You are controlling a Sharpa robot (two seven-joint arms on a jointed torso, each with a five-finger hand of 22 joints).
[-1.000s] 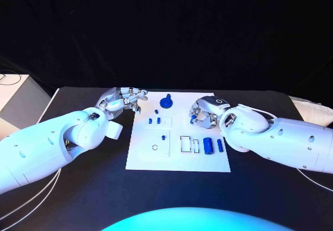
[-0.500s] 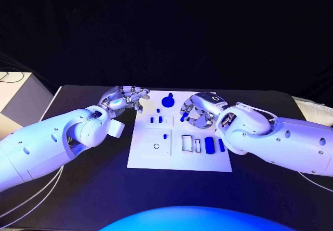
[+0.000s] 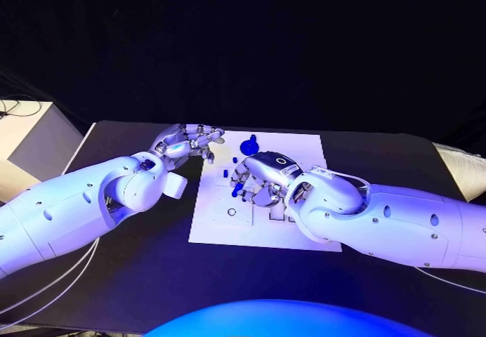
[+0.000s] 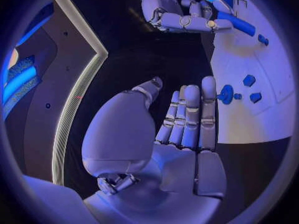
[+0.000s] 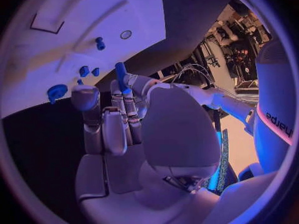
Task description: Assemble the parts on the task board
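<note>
We're mid-carry: right hand (image 3: pixel 255 181) pinches a blue peg (image 5: pixel 120 73) between thumb and a finger, held over the left-middle of the task board (image 3: pixel 304 151). In the left wrist view the same peg (image 4: pixel 235 23) shows as a long blue bar at the right hand's fingertips, above the white plate. Left hand (image 3: pixel 187 144) holds nothing, fingers extended and fairly close together, hovering at the board's far left corner, off the parts.

Other parts sit on the board: a round blue knob (image 3: pixel 250 146) near the far edge, two small blue blocks (image 4: pixel 252 88) just beside it, and a small ring hole (image 3: pixel 232 211) near the carried peg.

Next we need to bring the peg upright over its socket and push it in. Probably the ring hole, but the hand hides the nearby slots, so we can't confirm.
</note>
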